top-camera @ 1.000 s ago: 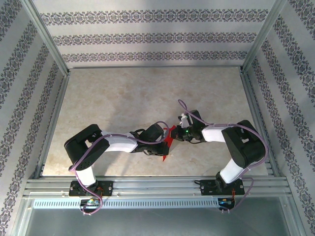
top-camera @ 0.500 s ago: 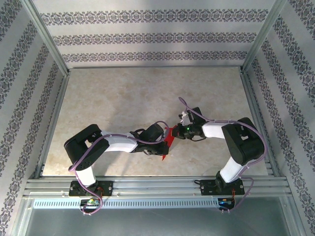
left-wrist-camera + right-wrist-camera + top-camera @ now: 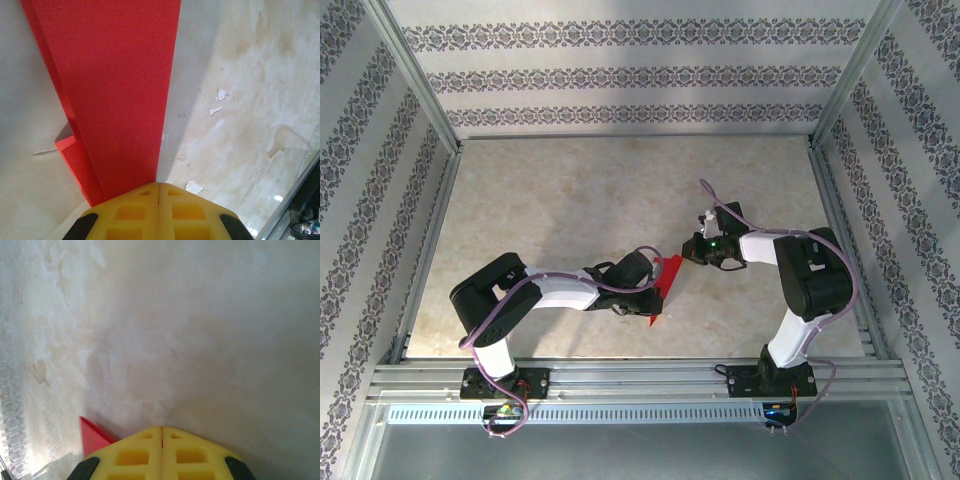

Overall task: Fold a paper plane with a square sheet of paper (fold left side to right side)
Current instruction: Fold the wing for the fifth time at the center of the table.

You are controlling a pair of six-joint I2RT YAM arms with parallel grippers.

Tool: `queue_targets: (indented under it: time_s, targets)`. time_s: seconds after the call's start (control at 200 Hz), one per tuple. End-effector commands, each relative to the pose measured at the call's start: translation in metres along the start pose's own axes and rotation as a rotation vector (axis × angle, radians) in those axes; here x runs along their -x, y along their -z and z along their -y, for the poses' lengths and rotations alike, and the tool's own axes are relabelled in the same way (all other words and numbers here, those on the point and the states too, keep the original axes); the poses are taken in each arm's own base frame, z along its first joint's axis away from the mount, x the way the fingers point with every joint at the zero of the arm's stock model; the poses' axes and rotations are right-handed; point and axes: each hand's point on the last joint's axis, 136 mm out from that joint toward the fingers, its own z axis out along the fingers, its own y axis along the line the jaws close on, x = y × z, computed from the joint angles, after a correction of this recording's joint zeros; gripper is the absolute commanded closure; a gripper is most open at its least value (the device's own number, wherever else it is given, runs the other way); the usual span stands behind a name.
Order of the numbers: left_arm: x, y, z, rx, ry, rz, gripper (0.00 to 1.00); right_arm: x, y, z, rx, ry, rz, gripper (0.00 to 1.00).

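Note:
The red square sheet of paper [image 3: 668,272] is folded narrow, in layers, with a pointed near end, and lies at the table's front centre. In the left wrist view the paper [image 3: 115,90] rises a little off the table and casts a shadow to its right. Its right edge runs straight into the seam of my left gripper [image 3: 158,185], which is shut on that edge. Seen from above, the left gripper [image 3: 655,288] sits at the paper's left side. My right gripper [image 3: 692,250] is shut and empty, just right of the paper and apart from it. Left of its fingertips [image 3: 161,428] a red corner [image 3: 92,437] peeks out.
The pale marbled tabletop [image 3: 620,190] stretches far behind both grippers. Patterned walls and metal posts [image 3: 840,90] close it in, and a metal rail [image 3: 640,378] runs along the front. Small white flecks [image 3: 218,94] mark the surface right of the paper.
My right gripper has pulled away from the paper, up and to the right, still shut. The left arm and the paper have stayed put.

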Motion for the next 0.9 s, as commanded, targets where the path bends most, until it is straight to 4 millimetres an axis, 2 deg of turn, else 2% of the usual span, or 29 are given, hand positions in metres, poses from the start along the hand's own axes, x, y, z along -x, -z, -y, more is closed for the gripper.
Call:
queue_targets:
  time_s: [0.0, 0.105, 0.215, 0.29, 0.395, 0.635, 0.764, 0.894]
  targets:
    - [-0.046, -0.003, -0.052, 0.179, 0.055, -0.136, 0.94, 0.017, 0.004, 0.004, -0.030, 0.021, 0.034, 1.00]
    - [-0.045, -0.003, -0.050, 0.175, 0.051, -0.129, 0.94, 0.022, 0.014, -0.004, -0.020, 0.029, 0.051, 1.00]
    - [-0.042, -0.002, -0.049, 0.174, 0.051, -0.120, 0.94, 0.020, 0.031, -0.019, 0.002, 0.034, 0.078, 1.00]
    - [-0.041, -0.002, -0.047, 0.169, 0.048, -0.116, 0.94, 0.009, 0.042, -0.025, 0.018, 0.025, 0.082, 1.00]
    - [-0.040, -0.003, -0.046, 0.165, 0.044, -0.113, 0.94, -0.016, 0.049, -0.034, 0.057, 0.001, 0.058, 1.00]
    - [-0.038, -0.004, -0.043, 0.159, 0.040, -0.115, 0.94, -0.078, 0.029, -0.052, 0.102, -0.057, -0.051, 1.00]
    - [-0.037, -0.004, -0.042, 0.156, 0.037, -0.111, 0.94, -0.094, 0.018, -0.054, 0.088, -0.066, -0.084, 1.00]
    - [-0.036, -0.005, -0.042, 0.154, 0.035, -0.111, 0.94, -0.098, 0.010, -0.059, 0.094, -0.068, -0.104, 1.00]
